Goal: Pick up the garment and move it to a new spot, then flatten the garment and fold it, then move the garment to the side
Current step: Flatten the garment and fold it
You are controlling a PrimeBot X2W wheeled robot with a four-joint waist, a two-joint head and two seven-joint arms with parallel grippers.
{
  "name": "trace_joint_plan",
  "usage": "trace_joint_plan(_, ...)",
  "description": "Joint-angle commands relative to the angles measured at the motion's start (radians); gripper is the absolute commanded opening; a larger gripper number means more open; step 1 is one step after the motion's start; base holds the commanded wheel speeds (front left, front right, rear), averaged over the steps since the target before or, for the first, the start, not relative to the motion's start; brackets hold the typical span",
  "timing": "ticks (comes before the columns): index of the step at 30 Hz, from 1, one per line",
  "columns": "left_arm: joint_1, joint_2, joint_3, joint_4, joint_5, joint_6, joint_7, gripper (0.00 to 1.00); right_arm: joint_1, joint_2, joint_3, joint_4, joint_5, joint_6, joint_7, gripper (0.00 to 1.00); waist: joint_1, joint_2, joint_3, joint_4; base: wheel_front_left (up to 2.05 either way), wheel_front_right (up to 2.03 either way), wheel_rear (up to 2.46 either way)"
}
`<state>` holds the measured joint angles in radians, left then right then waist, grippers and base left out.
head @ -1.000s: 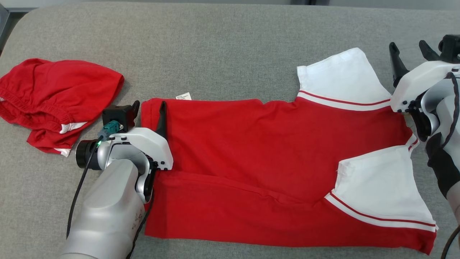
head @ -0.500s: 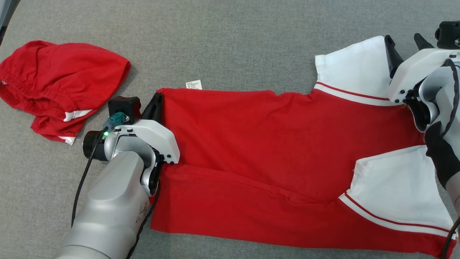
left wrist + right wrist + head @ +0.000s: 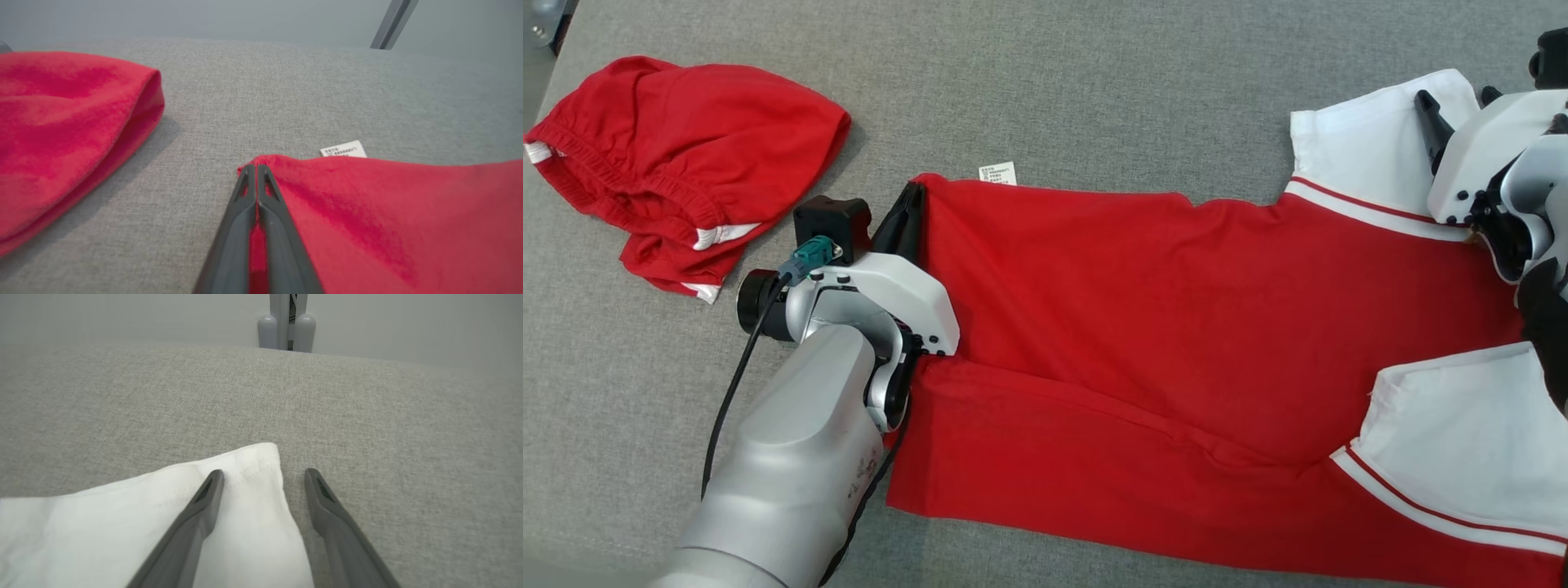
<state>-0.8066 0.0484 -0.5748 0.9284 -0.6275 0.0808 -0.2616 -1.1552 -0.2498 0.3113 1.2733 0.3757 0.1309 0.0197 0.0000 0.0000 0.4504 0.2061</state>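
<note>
The garment (image 3: 1176, 310) is a red shirt with white sleeves, spread flat across the grey surface. My left gripper (image 3: 912, 200) is shut on its far left hem corner; in the left wrist view red cloth (image 3: 367, 220) sits pinched between the closed fingers of the left gripper (image 3: 256, 169). My right gripper (image 3: 1455, 96) is open at the far right, over the upper white sleeve (image 3: 1364, 147). In the right wrist view the right gripper (image 3: 264, 473) straddles the white sleeve corner (image 3: 253, 506), one finger on the cloth and the other past its edge.
A second red garment (image 3: 686, 155) lies crumpled at the far left, also seen in the left wrist view (image 3: 61, 130). A small white label (image 3: 997, 172) sticks out by the held corner. Bare grey surface (image 3: 1094, 82) stretches beyond the shirt.
My left gripper has shut on the shirt's hem corner. The right gripper has moved in over the upper white sleeve's corner. The head camera has shifted, so the whole picture has slid.
</note>
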Motion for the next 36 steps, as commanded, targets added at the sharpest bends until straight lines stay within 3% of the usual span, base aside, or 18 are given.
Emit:
trace_joint_plan(1, -0.014, 0.004, -0.005, -0.007, -0.009, 0.007, -0.004, 0.0, -0.006, -0.01, 0.007, 0.005, 0.001, 0.0, 0.014, 1.0, 0.0, 0.0, 0.004, 0.007, 0.0, 0.0, 0.0)
trace_joint_plan(3, -0.014, 0.004, -0.009, -0.016, -0.013, 0.011, -0.004, 0.0, -0.007, -0.018, 0.011, 0.008, 0.0, 0.0, 0.03, 1.0, 0.0, 0.0, 0.006, 0.013, 0.0, 0.0, 0.0)
trace_joint_plan(4, -0.012, 0.004, -0.011, -0.021, -0.015, 0.013, -0.004, 0.0, -0.007, -0.019, 0.012, 0.009, 0.001, 0.0, 0.037, 0.83, 0.0, 0.0, 0.006, 0.016, 0.0, 0.0, 0.0)
trace_joint_plan(5, -0.01, 0.004, -0.013, -0.025, -0.016, 0.013, -0.004, 0.0, -0.007, -0.021, 0.014, 0.01, 0.004, 0.0, 0.04, 0.49, 0.0, 0.0, 0.006, 0.018, 0.0, 0.0, 0.0)
trace_joint_plan(6, -0.009, 0.005, -0.012, -0.028, -0.016, 0.016, -0.004, 0.0, -0.008, -0.022, 0.018, 0.011, 0.004, 0.0, 0.048, 0.34, 0.0, 0.0, 0.007, 0.02, 0.0, 0.0, 0.0)
trace_joint_plan(7, -0.008, 0.004, -0.011, -0.031, -0.016, 0.018, -0.004, 0.0, -0.008, -0.023, 0.023, 0.011, 0.002, 0.0, 0.047, 0.0, 0.0, 0.0, 0.007, 0.02, 0.0, 0.0, 0.0)
trace_joint_plan(18, 0.027, 0.008, 0.067, -0.091, 0.051, 0.039, -0.003, 0.0, -0.029, -0.055, 0.009, -0.003, -0.02, 0.0, -0.158, 0.0, 0.0, 0.0, -0.025, -0.008, 0.0, 0.0, 0.0)
trace_joint_plan(25, 0.082, 0.029, 0.157, -0.138, 0.114, 0.031, -0.003, 0.0, 0.007, -0.033, -0.001, -0.025, -0.011, 0.0, -0.262, 0.0, 0.0, 0.0, -0.076, -0.065, 0.0, 0.0, 0.0)
trace_joint_plan(31, 0.156, 0.05, 0.213, -0.165, 0.162, 0.015, -0.003, 0.0, 0.119, 0.001, 0.001, -0.132, 0.049, 0.0, -0.286, 0.0, 0.0, 0.0, -0.143, -0.122, 0.0, 0.0, 0.0)
trace_joint_plan(36, 0.238, 0.061, 0.25, -0.168, 0.189, 0.0, -0.003, 0.0, 0.293, 0.013, 0.017, -0.294, 0.097, 0.0, -0.286, 0.0, 0.0, 0.0, -0.213, -0.168, 0.0, 0.0, 0.0)
